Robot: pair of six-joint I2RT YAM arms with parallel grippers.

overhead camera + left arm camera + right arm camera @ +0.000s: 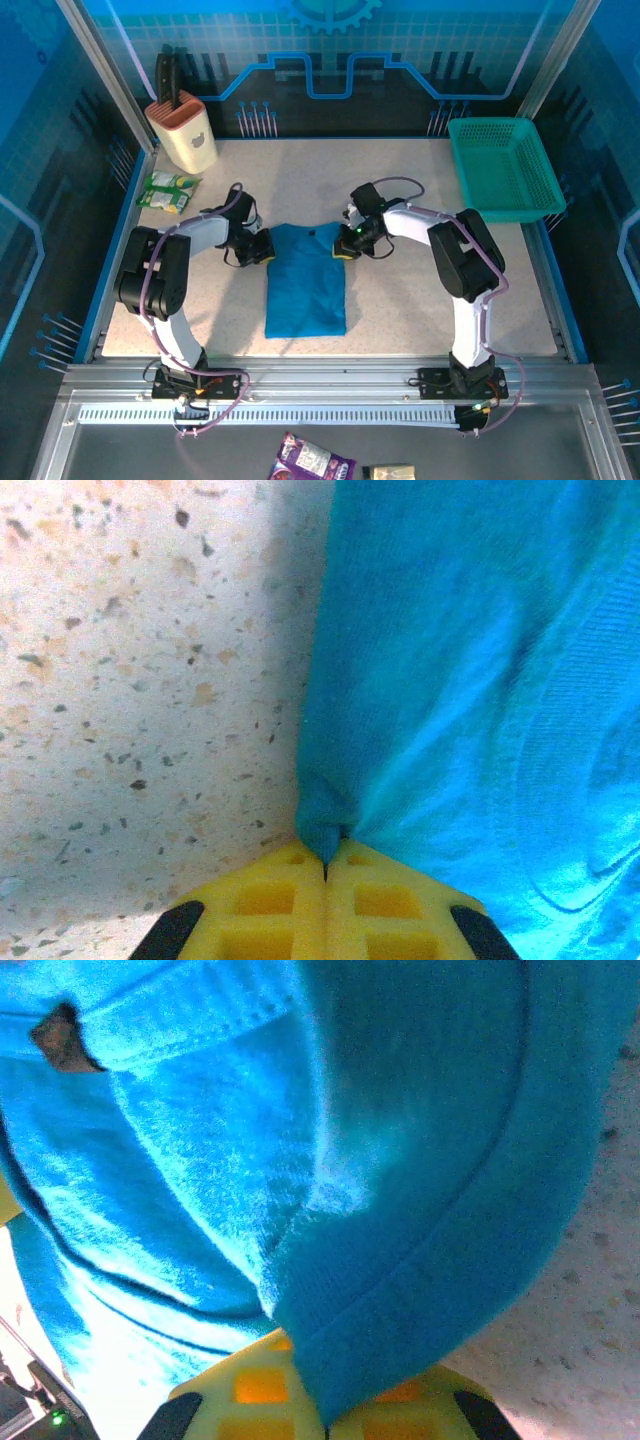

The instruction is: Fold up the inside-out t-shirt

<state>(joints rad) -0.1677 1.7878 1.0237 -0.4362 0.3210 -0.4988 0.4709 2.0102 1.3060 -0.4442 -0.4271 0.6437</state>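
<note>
The inside-out t-shirt (305,280) lies flat in the middle of the table as a narrow blue rectangle, its sleeves folded in and its collar at the far end. My left gripper (266,247) is at the shirt's far left corner, and its yellow fingers (290,895) are shut on a pinch of the blue cloth (470,680). My right gripper (347,243) is at the far right corner. It is shut on a thick fold of the shirt (400,1210) that drapes over its fingers (240,1390).
A teal-green mesh basket (505,168) stands at the back right. A beige knife block (182,130) and a green snack packet (168,190) sit at the back left. Speckled tabletop (140,680) lies bare on both sides of the shirt.
</note>
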